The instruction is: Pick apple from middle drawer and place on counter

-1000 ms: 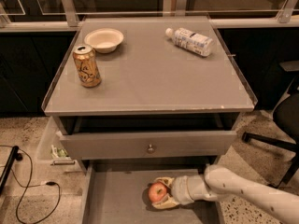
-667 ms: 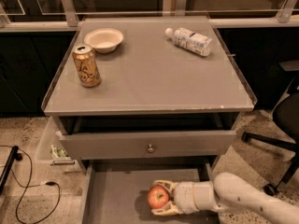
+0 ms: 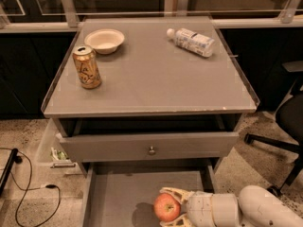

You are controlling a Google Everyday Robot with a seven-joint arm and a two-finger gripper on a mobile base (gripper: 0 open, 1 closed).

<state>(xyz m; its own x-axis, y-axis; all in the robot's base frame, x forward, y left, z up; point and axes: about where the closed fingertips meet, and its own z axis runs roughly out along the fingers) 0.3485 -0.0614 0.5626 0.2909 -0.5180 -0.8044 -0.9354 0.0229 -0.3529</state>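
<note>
The apple (image 3: 166, 207) is round and red-orange, and sits between the cream fingers of my gripper (image 3: 169, 206) above the floor of the open middle drawer (image 3: 118, 197). The gripper reaches in from the lower right, its white arm (image 3: 246, 209) along the bottom edge, and is shut on the apple. The apple's shadow falls on the drawer floor to its left. The counter (image 3: 151, 74) is the matt-grey top above, with a chipped front edge.
On the counter stand a gold drinks can (image 3: 87, 66), a cream bowl (image 3: 104, 40) and a lying plastic bottle (image 3: 190, 41). A drawer front with a round knob (image 3: 151, 150) overhangs the middle drawer. An office chair (image 3: 289, 122) stands right; cables (image 3: 28, 188) lie left.
The gripper with the apple has moved toward the front of the drawer and slightly right, and appears raised off the drawer floor.
</note>
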